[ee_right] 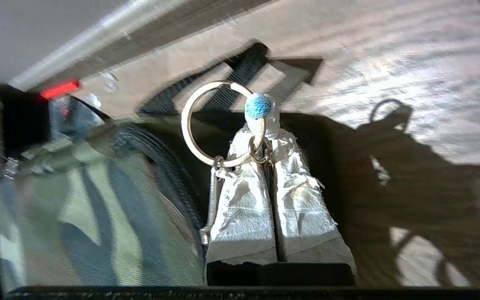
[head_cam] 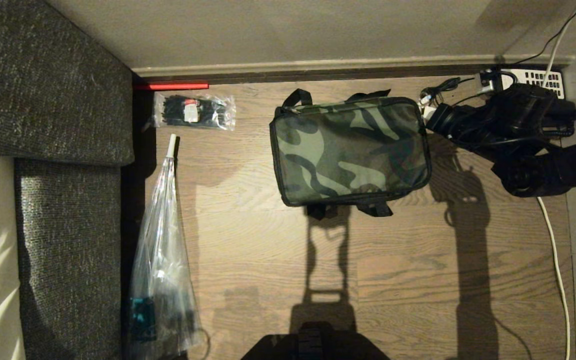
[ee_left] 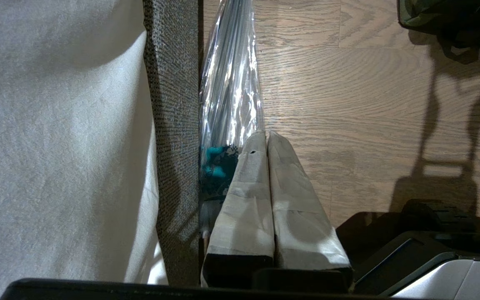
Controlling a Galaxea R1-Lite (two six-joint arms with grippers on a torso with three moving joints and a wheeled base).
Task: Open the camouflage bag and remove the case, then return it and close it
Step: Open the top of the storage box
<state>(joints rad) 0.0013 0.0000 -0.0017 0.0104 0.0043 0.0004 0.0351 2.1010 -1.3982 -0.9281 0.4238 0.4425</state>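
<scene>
Risk first, going left to right. Sofa (head_cam: pixel 48 100) edge and the long clear plastic umbrella (head_cam: pixel 160 260) on the floor (head_cam: pixel 268 260) lie well apart from the work, as does the clear packet of black items (head_cam: pixel 194 111) near the wall; none looks likely to interfere. The left gripper (ee_left: pixel 267 137) hangs parked beside the sofa, jaws pressed together on nothing.

The camouflage bag (head_cam: pixel 350 150) lies flat on the floor, zipped, so the case is hidden inside, I judge. At the bag's right end the right gripper (ee_right: pixel 265 137) has its jaws shut on a small link of the key ring (ee_right: pixel 219 123) that hangs from the zipper pull. The taped pads could slip off that thin metal, or a pull could drag the light bag instead of running the zipper. Loose cables (head_cam: pixel 553 240) close by could snag the arm.

Count: one bag, one ring, one packet, one umbrella, two grippers.
</scene>
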